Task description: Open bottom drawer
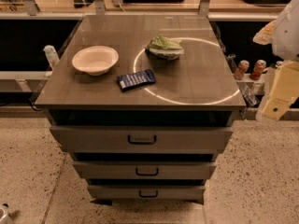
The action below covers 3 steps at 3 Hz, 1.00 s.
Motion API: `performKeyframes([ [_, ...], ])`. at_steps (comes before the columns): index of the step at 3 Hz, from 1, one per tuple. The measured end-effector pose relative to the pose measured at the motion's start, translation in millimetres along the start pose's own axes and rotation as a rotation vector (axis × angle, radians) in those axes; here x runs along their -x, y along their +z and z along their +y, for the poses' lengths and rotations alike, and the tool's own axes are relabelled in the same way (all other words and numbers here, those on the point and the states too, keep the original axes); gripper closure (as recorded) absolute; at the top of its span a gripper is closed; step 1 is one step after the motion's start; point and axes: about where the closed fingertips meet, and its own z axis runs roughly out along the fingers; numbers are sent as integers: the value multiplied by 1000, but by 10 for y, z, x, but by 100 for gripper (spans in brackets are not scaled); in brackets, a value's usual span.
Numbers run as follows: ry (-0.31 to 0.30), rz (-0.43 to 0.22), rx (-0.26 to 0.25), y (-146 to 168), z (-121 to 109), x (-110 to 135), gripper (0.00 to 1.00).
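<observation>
— Grey drawer fronts: how are they arranged, starting nearest the camera?

— Speckled floor [252, 181] fills the foreground. The cabinet stands on it. The bottom drawer [112, 192] is the lowest and shallowest of three fronts, just above the floor, with a small black loop handle [148, 193] at its centre. It appears shut. A dark gap separates it from the mid drawer [103, 170], and the top drawer [84, 139] is the widest. Each of those carries its own centred black handle.

— What lies on the cabinet top [196, 83]?

— A dark blue packet [136, 80] lies flat, nearest the front edge. Behind and left of it stands a white bowl [95, 59], upright. Behind and right of the packet rests a green bag [164, 48]. The three items are apart from each other. A thin bright ring [187, 102] shows on the surface, and the bag sits on its far arc.

— Where is the gripper, and what is its state?

— The gripper [279, 94] is at the right edge of the view, a cream-coloured unit beside the cabinet's right front corner, well above cabinet-top height. It is well apart from the bottom drawer and touches none of the handles. Its state cannot be told from this view.

— And farther back?

— Two red cans [242, 69] stand right of the cabinet, between it and the gripper. A shelf [140, 3] runs across the rear.
</observation>
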Motion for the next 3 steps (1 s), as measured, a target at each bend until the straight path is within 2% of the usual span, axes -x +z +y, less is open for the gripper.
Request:
performKeyframes([
  [1, 2, -13, -10, -15, 0, 5, 0],
  [2, -16, -99, 12, 223, 222, 44, 0],
  [3, -59, -259, 37, 620, 715, 300, 0],
])
